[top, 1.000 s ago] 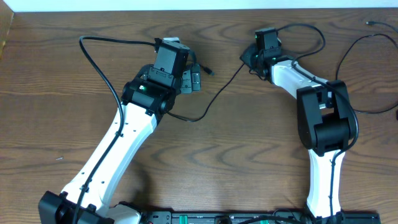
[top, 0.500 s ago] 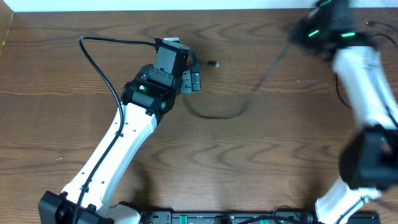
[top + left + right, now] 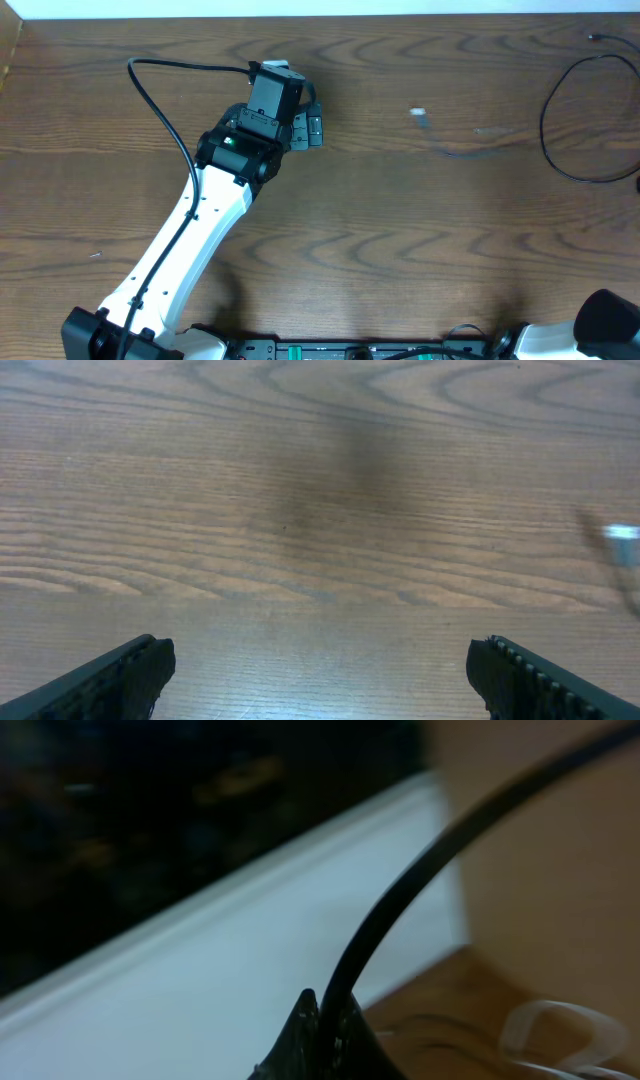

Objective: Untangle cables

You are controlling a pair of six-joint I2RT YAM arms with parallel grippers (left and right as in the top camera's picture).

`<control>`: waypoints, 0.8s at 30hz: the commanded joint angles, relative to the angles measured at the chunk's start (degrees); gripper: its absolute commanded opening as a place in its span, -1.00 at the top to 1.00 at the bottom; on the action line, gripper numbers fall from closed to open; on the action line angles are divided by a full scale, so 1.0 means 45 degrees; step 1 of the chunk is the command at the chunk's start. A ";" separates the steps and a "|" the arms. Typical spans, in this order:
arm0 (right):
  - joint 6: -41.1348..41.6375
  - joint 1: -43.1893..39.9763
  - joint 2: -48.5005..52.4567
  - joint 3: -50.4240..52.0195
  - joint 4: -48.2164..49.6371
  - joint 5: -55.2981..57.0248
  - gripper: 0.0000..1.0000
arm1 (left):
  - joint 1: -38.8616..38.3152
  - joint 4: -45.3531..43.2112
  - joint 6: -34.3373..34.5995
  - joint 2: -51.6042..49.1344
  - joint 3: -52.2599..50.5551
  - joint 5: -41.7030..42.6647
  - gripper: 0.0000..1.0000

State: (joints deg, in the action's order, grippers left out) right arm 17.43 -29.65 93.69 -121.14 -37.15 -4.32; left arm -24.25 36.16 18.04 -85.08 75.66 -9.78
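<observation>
The black cable [image 3: 440, 845], thin and smooth, rises in a long curve out of the right jaws, which are closed tight on it, seen close up in the right wrist view. Those jaws are outside the overhead frame; only the base of the right arm [image 3: 605, 318] shows at the near right corner. From overhead, the cable is a faint, blurred dark streak over the counter [image 3: 400, 250], right of centre and toward the far side. A small pale plug [image 3: 418, 115] marks its left end. The same plug is a light smear at the right edge of the left wrist view.

Low in the right wrist view, near the right side, lies a pale loop [image 3: 560, 1030]. It is too blurred to tell whether it is the white cable.

A thin dark loop [image 3: 543, 128] curls on the counter near the right edge. Whether it belongs to the held cable cannot be told.

To the left, well apart from the streak, the left arm [image 3: 200, 210] reaches toward the far side. The left jaws are spread wide over bare wood and hold nothing. A thick black lead [image 3: 190, 64] arcs from that arm's wrist out to the left.
</observation>
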 commanded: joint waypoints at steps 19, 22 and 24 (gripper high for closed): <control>-0.3657 -0.0223 0.6800 -0.0141 -0.2642 0.2662 -0.99 | 0.0029 -0.0389 0.0068 -0.0131 0.0073 -0.0165 -0.99; -0.3735 -0.0102 0.6834 -0.0141 -0.3337 0.1681 -0.99 | 0.0029 -0.0389 0.0068 -0.0136 0.0073 -0.0165 -0.99; -0.4255 0.0121 0.6751 -0.0151 -0.3910 0.0874 -0.99 | 0.0029 -0.0389 0.0068 -0.0136 0.0073 -0.0170 -0.99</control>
State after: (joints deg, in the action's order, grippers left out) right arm 1.10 -30.61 125.80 -121.10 -53.32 5.85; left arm -24.25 34.46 18.04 -85.08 75.66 -9.78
